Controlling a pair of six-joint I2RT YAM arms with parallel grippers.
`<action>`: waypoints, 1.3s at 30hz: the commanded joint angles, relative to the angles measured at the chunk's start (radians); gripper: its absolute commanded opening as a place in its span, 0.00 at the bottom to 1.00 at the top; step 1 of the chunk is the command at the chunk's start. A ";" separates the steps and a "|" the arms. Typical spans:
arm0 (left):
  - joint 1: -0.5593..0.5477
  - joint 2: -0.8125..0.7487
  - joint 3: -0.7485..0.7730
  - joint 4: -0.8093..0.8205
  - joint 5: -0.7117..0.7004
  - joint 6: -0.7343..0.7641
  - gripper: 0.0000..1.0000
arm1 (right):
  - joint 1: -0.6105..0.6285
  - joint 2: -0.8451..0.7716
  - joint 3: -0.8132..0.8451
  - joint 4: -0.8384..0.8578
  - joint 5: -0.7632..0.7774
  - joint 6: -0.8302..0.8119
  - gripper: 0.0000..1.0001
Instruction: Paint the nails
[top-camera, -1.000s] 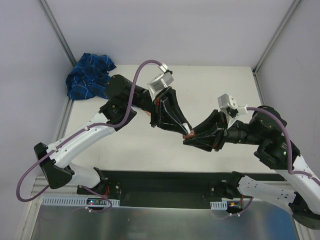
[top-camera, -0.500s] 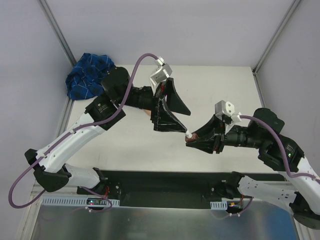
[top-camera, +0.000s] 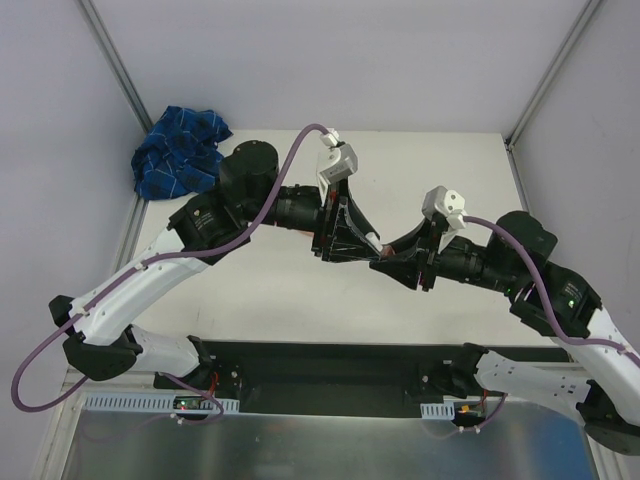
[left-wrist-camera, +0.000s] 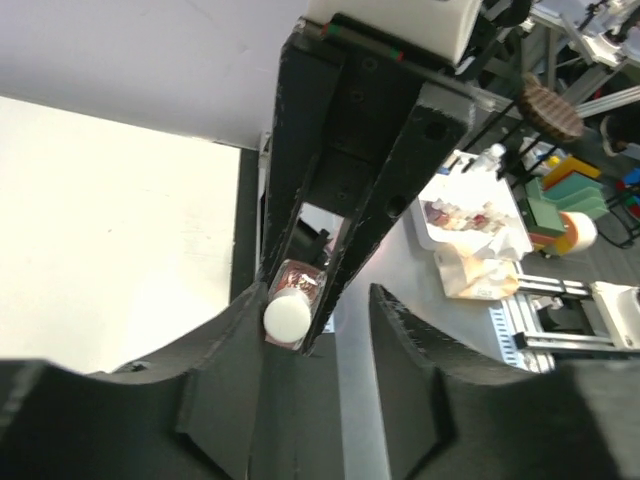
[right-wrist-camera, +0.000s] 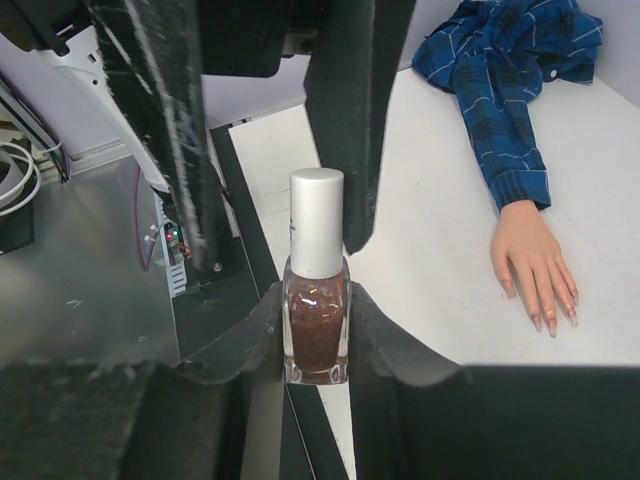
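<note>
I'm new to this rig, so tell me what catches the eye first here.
Above the white table, the right gripper clamps a small glass bottle of glittery brown polish while the open left gripper straddles its white cylindrical cap. Reaching from the far left corner, a pale peach fake hand in a blue plaid sleeve lies flat on the table.
</note>
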 joint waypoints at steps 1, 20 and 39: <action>-0.014 -0.009 0.040 -0.045 -0.056 0.071 0.39 | 0.001 -0.001 0.049 0.034 0.047 0.001 0.00; -0.021 -0.035 0.042 -0.052 -0.150 0.085 0.00 | 0.003 0.033 0.050 0.032 0.034 0.004 0.17; 0.166 -0.397 -0.676 -0.314 -1.198 -0.116 0.00 | 0.001 -0.159 -0.129 -0.072 0.562 0.081 0.89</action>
